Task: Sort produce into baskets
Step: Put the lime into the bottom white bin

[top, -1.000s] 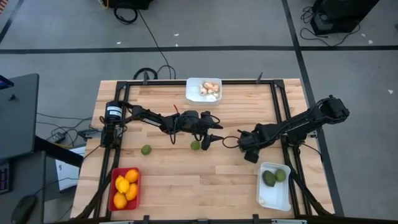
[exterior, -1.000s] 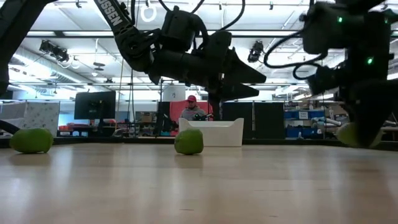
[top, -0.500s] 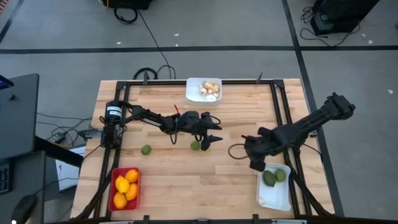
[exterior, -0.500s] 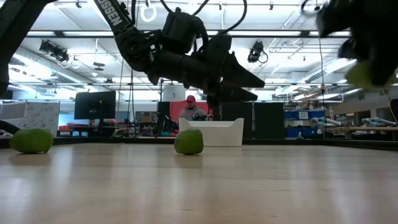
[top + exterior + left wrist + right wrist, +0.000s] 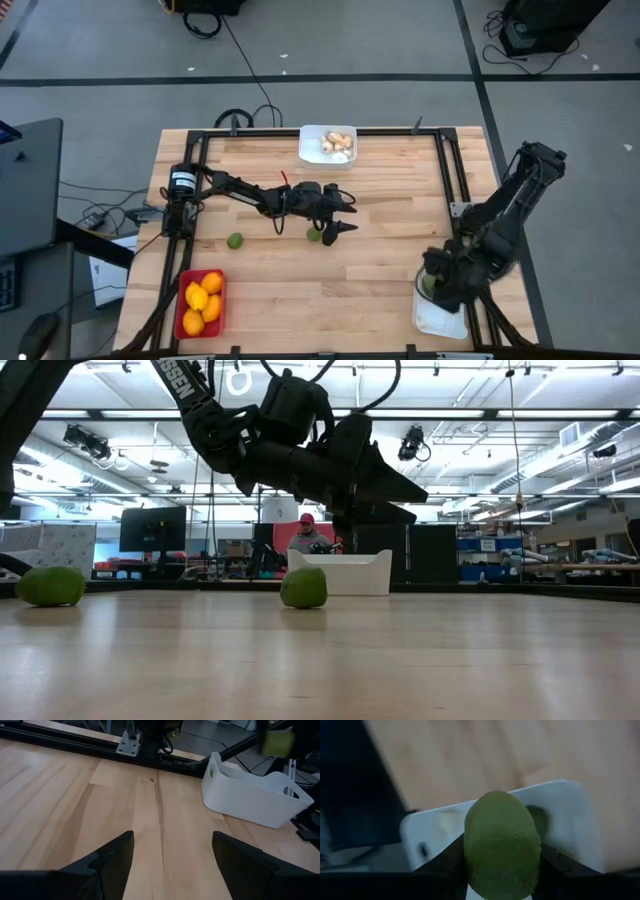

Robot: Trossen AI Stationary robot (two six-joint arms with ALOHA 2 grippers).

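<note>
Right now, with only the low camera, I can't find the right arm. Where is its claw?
Observer: The right claw hangs over a white tray at the right corner of the table nearest your camera.
Operator: Is it holding anything?
Observer: Yes, a green fruit is clamped between its fingers, above that tray.
Operator: What is in the white tray I see at the back?
Observer: The back tray holds pale mushroom pieces.
</note>
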